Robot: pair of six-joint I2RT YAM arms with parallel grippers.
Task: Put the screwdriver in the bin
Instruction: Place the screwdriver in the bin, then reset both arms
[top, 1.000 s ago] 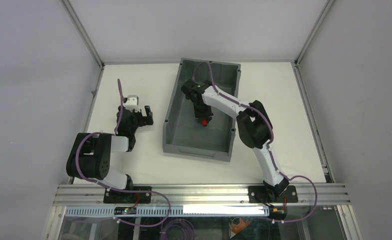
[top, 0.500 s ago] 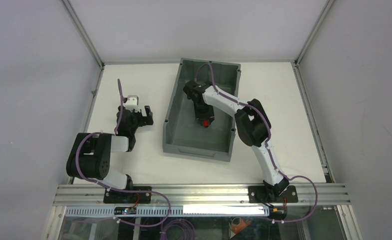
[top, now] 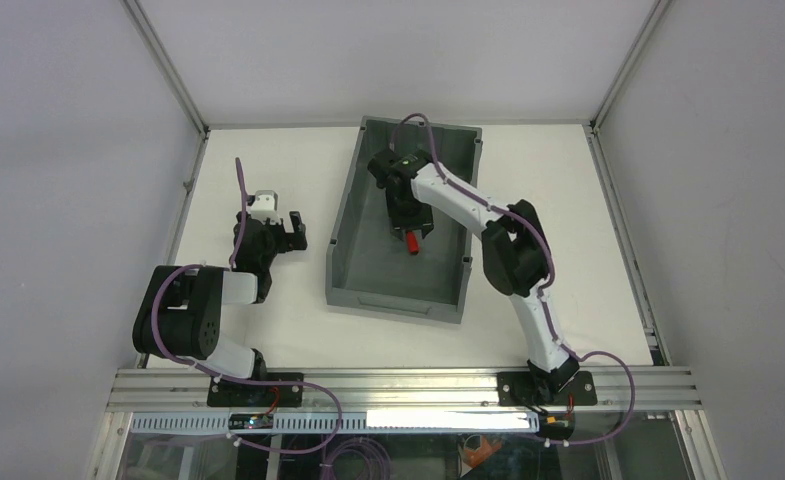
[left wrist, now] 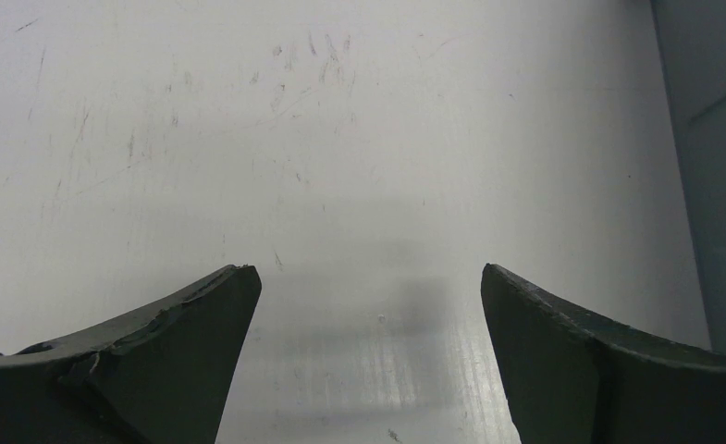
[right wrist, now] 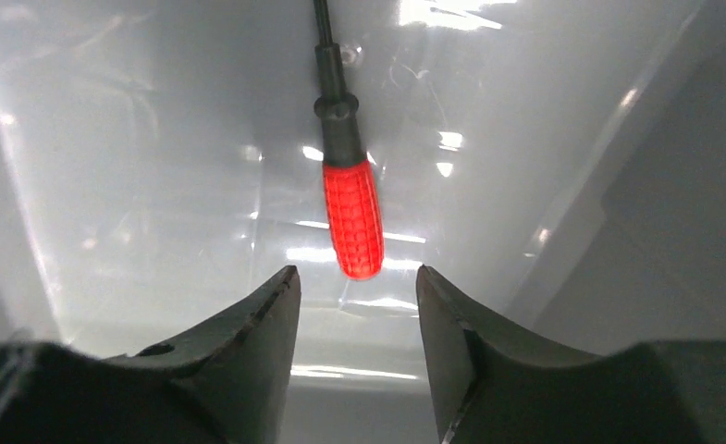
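Note:
The screwdriver (top: pixel 412 242) with its red handle (right wrist: pixel 352 219) and thin black shaft lies on the floor of the grey bin (top: pixel 353 210), near its middle. My right gripper (top: pixel 404 212) hangs inside the bin just behind the handle, open and empty; in the right wrist view (right wrist: pixel 357 287) the handle's end lies just ahead of the gap between the fingers, untouched. My left gripper (top: pixel 286 228) rests low over the white table left of the bin, open and empty (left wrist: pixel 368 291).
The bin's tall sloped walls (right wrist: pixel 636 213) rise close on both sides of the right gripper. A small white block (top: pixel 262 201) sits on the left arm's wrist. Aluminium frame posts (top: pixel 168 70) border the table.
My right gripper has let go of the screwdriver and drawn back toward the bin's far end. The screwdriver now lies free on the bin floor. The left arm has not moved.

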